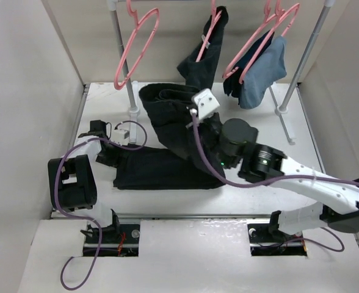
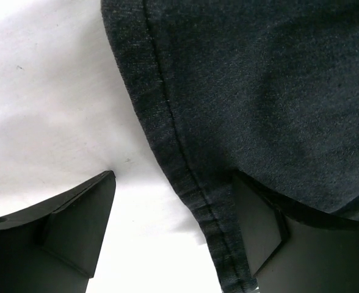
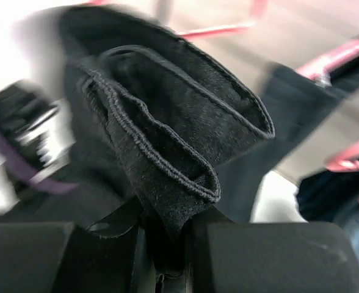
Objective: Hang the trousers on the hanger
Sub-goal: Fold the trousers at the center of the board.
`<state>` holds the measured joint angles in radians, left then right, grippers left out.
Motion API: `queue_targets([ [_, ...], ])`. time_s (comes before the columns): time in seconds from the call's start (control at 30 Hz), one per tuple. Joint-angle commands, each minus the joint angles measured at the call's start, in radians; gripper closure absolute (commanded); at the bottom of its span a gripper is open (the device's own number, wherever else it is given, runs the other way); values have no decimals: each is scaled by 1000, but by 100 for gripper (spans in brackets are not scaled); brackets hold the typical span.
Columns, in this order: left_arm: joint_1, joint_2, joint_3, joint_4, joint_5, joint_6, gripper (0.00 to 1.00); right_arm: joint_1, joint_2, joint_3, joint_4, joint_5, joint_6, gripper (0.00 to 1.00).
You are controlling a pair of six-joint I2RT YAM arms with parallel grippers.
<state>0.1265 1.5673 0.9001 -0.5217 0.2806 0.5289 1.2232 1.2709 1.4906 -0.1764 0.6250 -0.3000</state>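
White surface (image 1: 100,101) boxed in by pale walls, clothes rail across the far edge. Long black soft-cloth trousers (image 1: 161,171) lie at the centre of the surface. One part is folded into a flat band running left to right, close to the arms. The other end rises in a bunched loop toward the far side, lifted off the surface.

Right claw (image 3: 167,247) is clamped on that raised end. Right wrist view shows a folded, stitched edge of the black cloth pinched between the two fingers and standing up out of them.

Left claw (image 2: 173,183) is spread wide, low over the left end of the flat band, gripping nothing. The hemmed edge of the trousers runs down between its fingers: one finger over bare white surface, the other on the cloth side. Whether either finger touches the cloth: cannot tell.

Thin pink plastic hanger (image 1: 121,61), empty, hangs tilted from the rail at far left, its lower tip near the raised loop. Trousers are not on it.

Further right on the rail are more pink hangers. One carries a dark navy garment (image 1: 204,58), the next ones dark and pale-blue clothes (image 1: 262,79). Grey metal rack posts (image 1: 304,58) stand on the surface at either side. Purple cable (image 1: 63,177) loops along the left arm. Right wrist view is blurred toward its edges.
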Motion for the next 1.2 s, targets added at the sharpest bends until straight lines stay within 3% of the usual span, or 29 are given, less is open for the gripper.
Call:
queue_targets([
  [0.0, 2, 8, 33, -20, -8, -47, 26, -19, 97, 39, 296, 205, 7, 100],
  [0.23, 44, -18, 51, -69, -32, -86, 27, -19, 445, 186, 305, 369, 84, 100],
  [0.4, 44, -39, 42, -90, -63, -95, 27, -19, 400, 108, 305, 521, 194, 100],
  [0.6, 44, -29, 42, -101, -83, -104, 27, 22, 401, 42, 314, 482, 213, 100],
  [0.73, 44, -29, 63, -132, -69, -104, 27, 45, 466, 89, 288, 680, 203, 100],
  [0.97, 44, 14, 126, -194, 67, -35, 25, -47, 148, -122, 288, 763, 214, 100],
  [1.03, 32, 46, 144, -225, 113, -4, 18, -56, 25, -209, 269, 763, 203, 100],
  [1.17, -11, 74, 171, -259, 175, 36, 16, -56, -82, -279, 216, 763, 203, 100],
])
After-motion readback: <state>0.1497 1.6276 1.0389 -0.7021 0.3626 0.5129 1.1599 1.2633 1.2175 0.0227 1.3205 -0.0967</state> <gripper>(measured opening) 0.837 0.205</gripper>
